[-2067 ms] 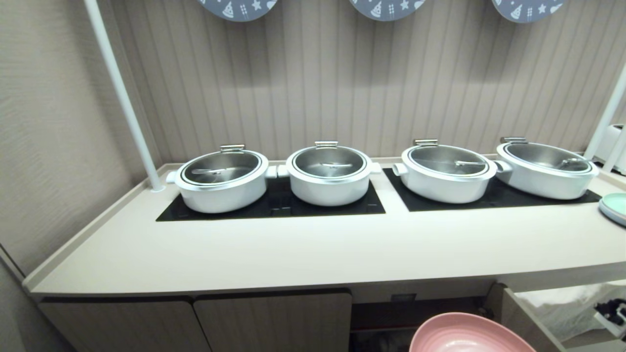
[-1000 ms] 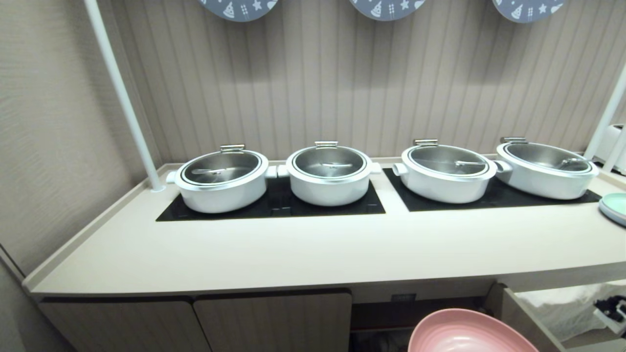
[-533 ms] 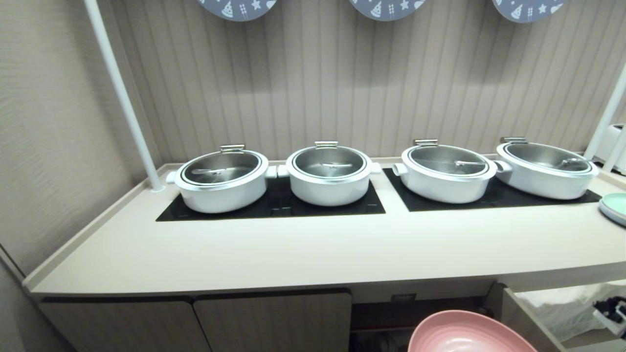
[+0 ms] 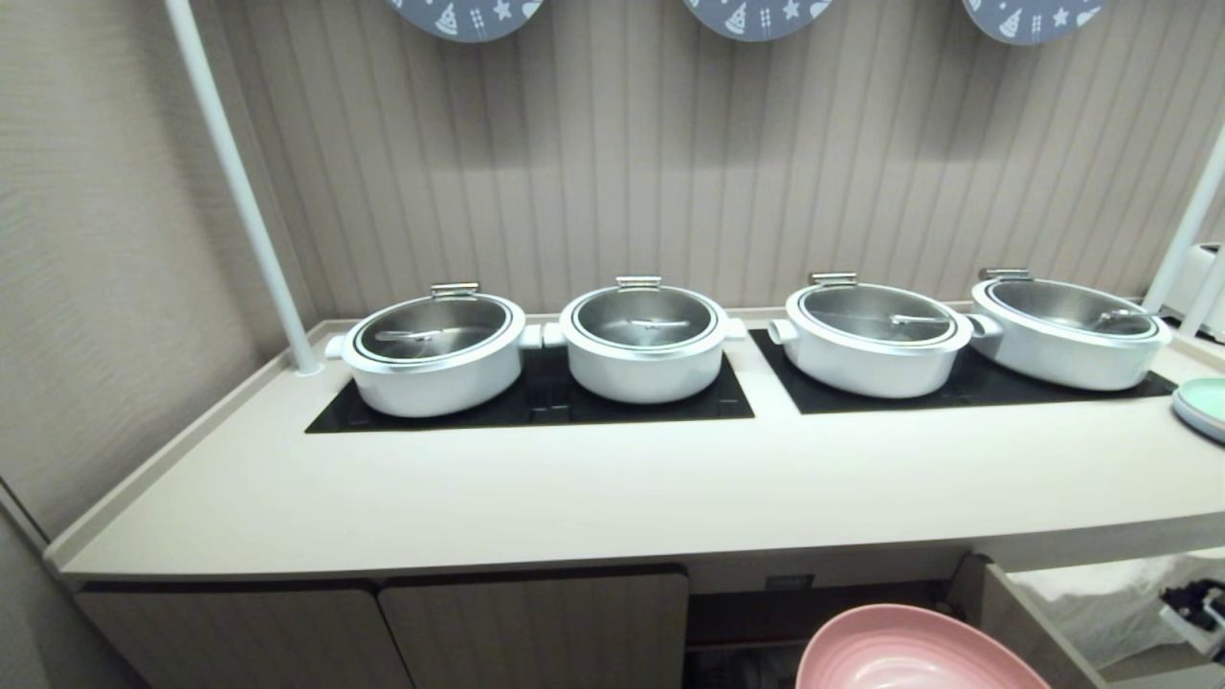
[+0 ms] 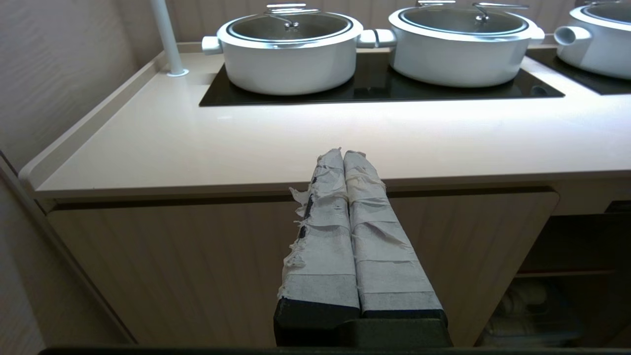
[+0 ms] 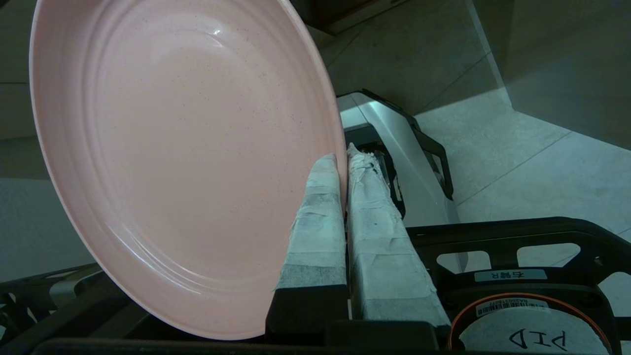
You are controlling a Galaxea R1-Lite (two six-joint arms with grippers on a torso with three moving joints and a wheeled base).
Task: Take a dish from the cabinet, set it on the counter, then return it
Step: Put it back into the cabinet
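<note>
Head view: the dish point(image 4: 919, 651) sits slightly higher than before.

Pink plate point(image 4: 919, 651) risen slightly in head view: rim higher at bottom edge than two seconds back, more of bowl showing below table point(image 4: 612, 488) front. Right gripper point(image 6: 343, 157) pinches plate rim throughout rise.

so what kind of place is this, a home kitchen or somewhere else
More likely a buffet or canteen serving line than a home kitchen: four matching white lidded pots sit in a row on black hob panels set into a long counter, with stacked plates at its end.
</note>
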